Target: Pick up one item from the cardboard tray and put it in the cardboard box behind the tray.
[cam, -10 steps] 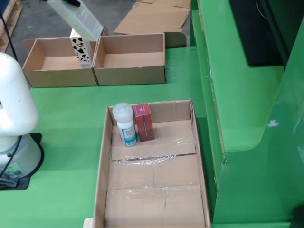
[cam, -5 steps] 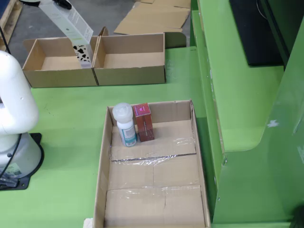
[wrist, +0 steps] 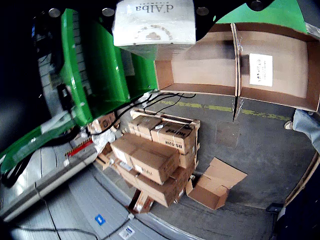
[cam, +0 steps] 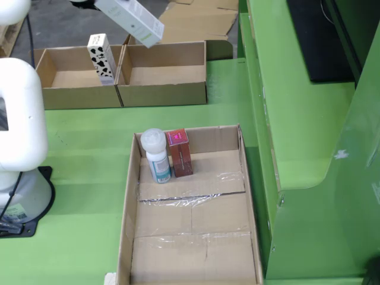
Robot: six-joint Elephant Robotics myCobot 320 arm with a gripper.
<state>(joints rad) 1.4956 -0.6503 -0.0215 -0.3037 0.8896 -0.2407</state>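
White carton hangs tilted above 2 boxes' rear rims.

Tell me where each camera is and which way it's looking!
Still view: high in front of the green table, looking down at the tray and two cardboard boxes; the white arm shows at left.
View riding on the pincer: tilted outward past the boxes at stacked cartons on the floor; the held white carton fills its top.
Both show the white carton and the boxes.
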